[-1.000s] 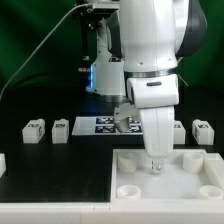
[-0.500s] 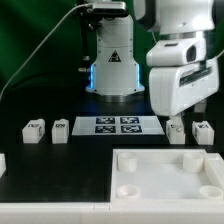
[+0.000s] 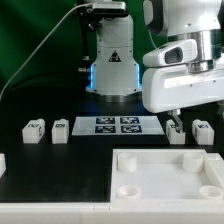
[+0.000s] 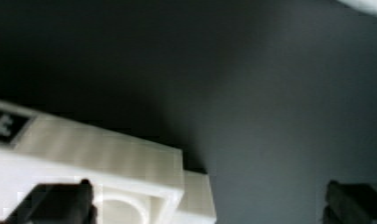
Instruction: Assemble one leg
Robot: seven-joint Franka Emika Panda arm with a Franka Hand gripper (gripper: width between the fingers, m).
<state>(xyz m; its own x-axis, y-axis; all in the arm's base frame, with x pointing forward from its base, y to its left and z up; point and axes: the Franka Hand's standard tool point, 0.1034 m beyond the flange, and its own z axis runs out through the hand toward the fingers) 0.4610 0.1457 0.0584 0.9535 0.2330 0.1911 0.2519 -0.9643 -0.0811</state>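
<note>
Four legs [image 3: 35, 130] on the table [image 3: 90, 150], all outside the tray [image 3: 165, 185], fingers [image 4: 52, 203] wide apart over one of them.

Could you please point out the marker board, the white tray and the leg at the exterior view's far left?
marker board [image 3: 117, 124]: exterior view, middle, between its tags.
white tray [image 3: 165, 182]: exterior view, bare inner floor.
far-left leg [image 3: 36, 129]: exterior view, its tagged front face.

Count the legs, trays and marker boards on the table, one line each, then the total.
Legs: 4
Tray: 1
Marker board: 1
Total: 6
A white piece cut off at the exterior view's left edge is not counted.
</note>
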